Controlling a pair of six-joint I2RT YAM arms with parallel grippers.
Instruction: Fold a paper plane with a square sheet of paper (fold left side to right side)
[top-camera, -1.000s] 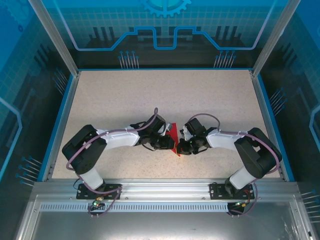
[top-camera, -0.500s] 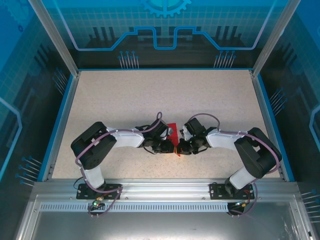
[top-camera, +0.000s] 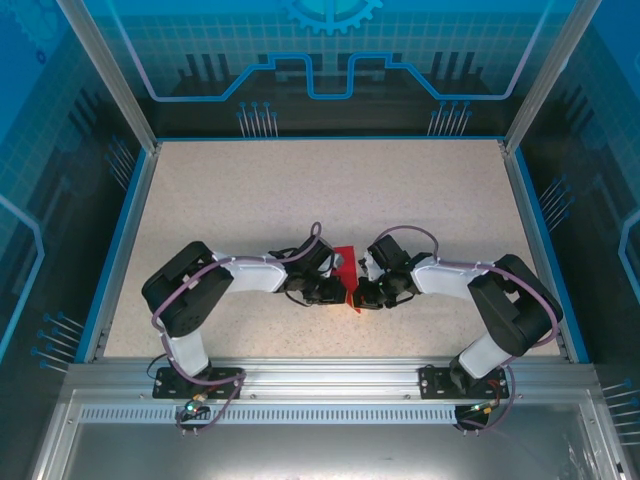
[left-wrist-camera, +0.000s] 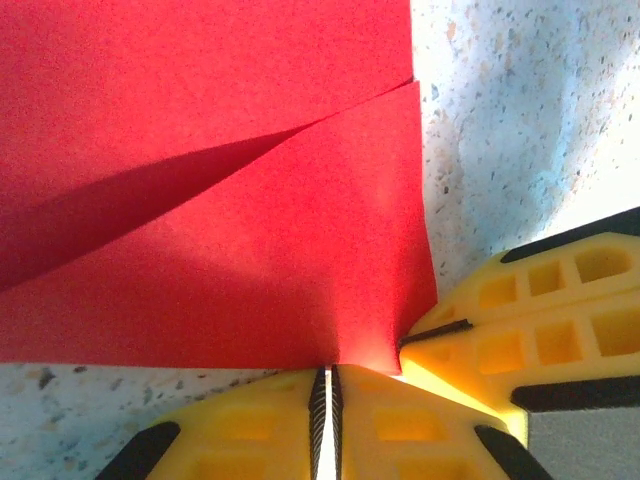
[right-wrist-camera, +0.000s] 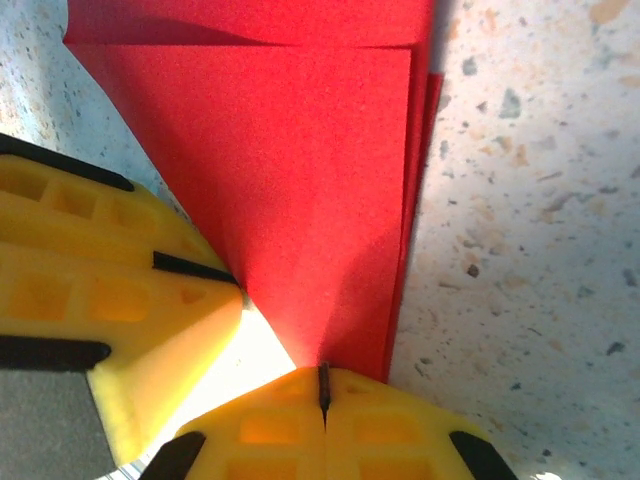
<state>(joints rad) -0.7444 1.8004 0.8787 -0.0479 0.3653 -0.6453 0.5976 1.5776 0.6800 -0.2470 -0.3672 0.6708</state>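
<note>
Red paper (left-wrist-camera: 250, 220), folded in layers, lies on the worktop (top-camera: 330, 190) near its middle, between the two arms, with its long axis running away from the near edge. Your left claw (left-wrist-camera: 323, 385) is pinched together on the paper's near end from the left. Your right claw (right-wrist-camera: 323, 385) clamps the same end from the right, almost touching the other. For a left-to-right fold, I judge the left arm better placed.

The brightly lit, speckled beige tabletop (top-camera: 330, 190) lies under the left gripper (top-camera: 342, 295) and right gripper (top-camera: 358, 296). Blue translucent circuit-printed panels (top-camera: 330, 60) stand far ahead and on either side. A grey aluminium rail (top-camera: 330, 375) runs behind.
</note>
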